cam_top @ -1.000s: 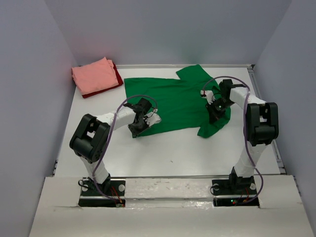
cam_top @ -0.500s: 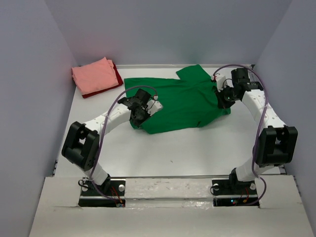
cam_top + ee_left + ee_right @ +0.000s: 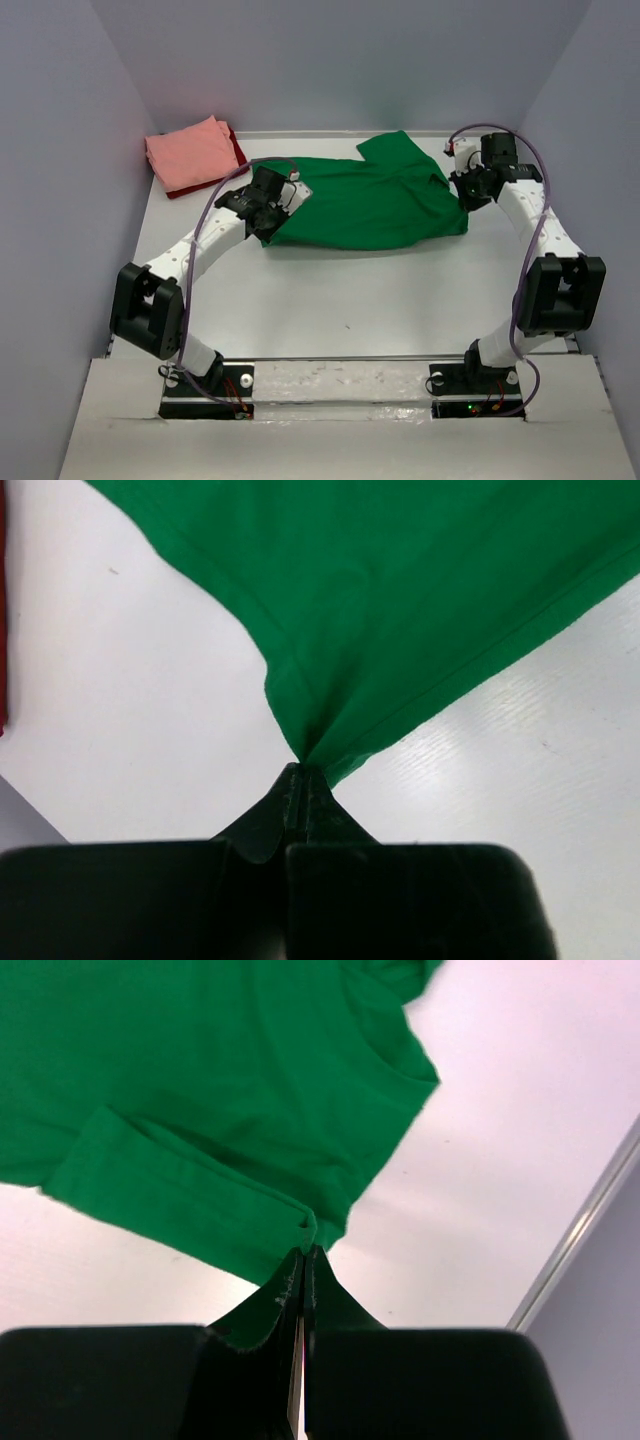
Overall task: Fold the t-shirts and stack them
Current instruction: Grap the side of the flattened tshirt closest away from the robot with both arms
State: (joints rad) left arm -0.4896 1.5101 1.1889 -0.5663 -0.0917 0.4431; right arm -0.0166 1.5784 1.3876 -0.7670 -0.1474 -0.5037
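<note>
Upper middle of the top view: green t-shirt (image 3: pixel 370 205) stretches left to right across the white worktop (image 3: pixel 350 300), one sleeve pointing toward the back wall. Left fingers (image 3: pixel 300 776) are clenched on a bunched corner at the shirt's left end, and the cloth fans out from the pinch. Right fingers (image 3: pixel 303 1256) are clenched on a hemmed edge at its right end. Upper left corner of the worktop: a folded salmon pink t-shirt (image 3: pixel 190 153) lies on top of a dark red t-shirt (image 3: pixel 239 153), just beside the green one's left end. Whether they touch, I cannot tell.
</note>
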